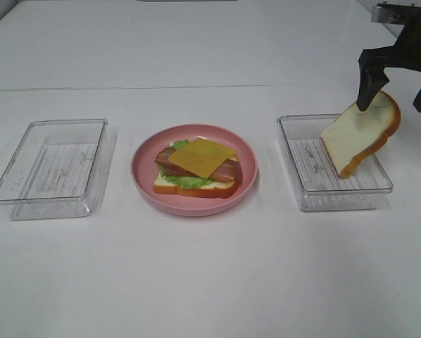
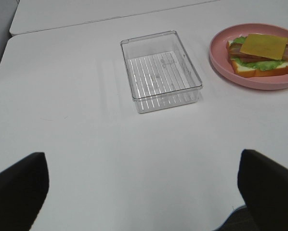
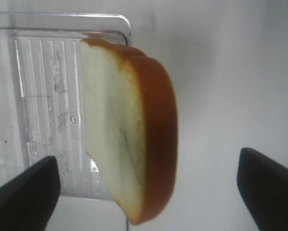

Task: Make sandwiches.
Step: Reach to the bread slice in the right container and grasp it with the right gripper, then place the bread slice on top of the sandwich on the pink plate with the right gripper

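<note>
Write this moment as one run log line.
open-faced sandwich on pink plate | bread slice leaning in right tray | right gripper open above slice

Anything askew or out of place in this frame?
Yes: the bread slice stands tilted in the right-hand tray, leaning over its far rim instead of lying flat. The right gripper is open above it. The sandwich still lacks a top slice.

Open-faced sandwich (image 1: 196, 171) sits on pink plate (image 1: 141, 172), mid-table: white bread slice w/ tan crust at bottom, green lettuce poking out at edges, reddish-brown bacon strips across, yellow cheese square on top, turned cornerwise. No top slice on it yet. 2nd bread slice (image 1: 360, 134), white w/ tan crust, stands tilted in the clear tray (image 1: 305, 186) right of plate, upper crust edge leaning out past the tray's far right rim.
</note>
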You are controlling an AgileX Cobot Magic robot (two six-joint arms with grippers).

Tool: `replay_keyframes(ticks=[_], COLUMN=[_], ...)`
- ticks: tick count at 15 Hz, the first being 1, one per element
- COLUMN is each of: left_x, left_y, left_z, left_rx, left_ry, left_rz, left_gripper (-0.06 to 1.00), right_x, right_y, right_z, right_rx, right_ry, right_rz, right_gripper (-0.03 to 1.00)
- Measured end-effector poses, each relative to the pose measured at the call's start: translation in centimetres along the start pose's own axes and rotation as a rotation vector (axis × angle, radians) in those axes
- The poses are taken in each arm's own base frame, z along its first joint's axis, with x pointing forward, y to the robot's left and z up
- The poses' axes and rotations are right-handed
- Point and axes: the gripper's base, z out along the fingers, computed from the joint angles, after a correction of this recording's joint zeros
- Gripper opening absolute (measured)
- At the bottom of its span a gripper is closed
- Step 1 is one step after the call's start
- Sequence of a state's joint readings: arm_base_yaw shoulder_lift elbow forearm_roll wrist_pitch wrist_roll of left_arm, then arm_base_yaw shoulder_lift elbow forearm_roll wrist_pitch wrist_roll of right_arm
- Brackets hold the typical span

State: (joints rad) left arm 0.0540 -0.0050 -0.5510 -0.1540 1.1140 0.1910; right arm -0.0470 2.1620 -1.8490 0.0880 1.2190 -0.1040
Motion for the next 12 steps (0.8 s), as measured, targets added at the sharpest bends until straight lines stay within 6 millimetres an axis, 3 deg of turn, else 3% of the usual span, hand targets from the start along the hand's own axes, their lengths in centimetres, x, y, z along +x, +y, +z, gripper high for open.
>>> replay_keyframes(ticks=[1,5,7,10,12], left_x=[0.0,0.0,0.0,0.0,0.0], left_y=[0.0,0.0,0.0,0.0,0.0], left_z=[0.0,0.0,0.0,0.0,0.0], left_rx=[0.000,0.000,0.000,0.000,0.000], left_ry=[0.000,0.000,0.000,0.000,0.000], left_rz=[0.000,0.000,0.000,0.000,0.000], left_gripper=[0.99,0.99,0.99,0.99,0.99], right_x=[-0.3,-0.5,-0.6,-0.6,-0.5], right_y=[0.1,-0.1,-0.1,0.2,0.3], right_z=[1.6,3.7,4.5,4.2,3.3], right_rx=[-0.058,-0.064,-0.066,-0.095,-0.089], right_ry=[0.030,0.077,0.093,0.087,0.069], right_rz=[0.016,0.022,0.021,0.029,0.021], right_gripper=[0.94,0.87,0.67,0.22,0.23])
